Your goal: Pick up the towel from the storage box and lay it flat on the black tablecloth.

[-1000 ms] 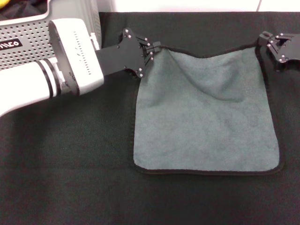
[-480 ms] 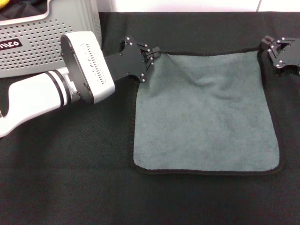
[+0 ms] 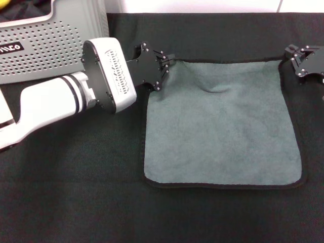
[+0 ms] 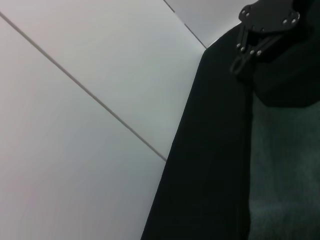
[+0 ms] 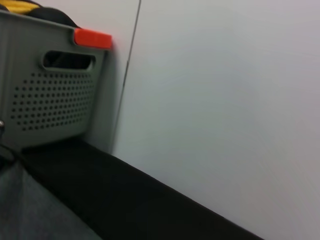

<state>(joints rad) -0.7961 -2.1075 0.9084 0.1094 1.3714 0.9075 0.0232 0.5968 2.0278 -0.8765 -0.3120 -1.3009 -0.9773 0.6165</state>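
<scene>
The grey-green microfibre towel with black stitched border lies nearly flat on the matte black tablecloth covering the worktop, with a small fold near its far edge. The left gripper has its jaws closed on the far-left corner; the right gripper has its jaws closed on the far-right corner. The light grey perforated plastic storage box, at far left, carries a black label with partly visible white letters.

surface: I see black tablecloth covering whole work area | on it: towel, grey-green side up, ctr-right, mostly flat | storage box far left, on cloth edge
</scene>
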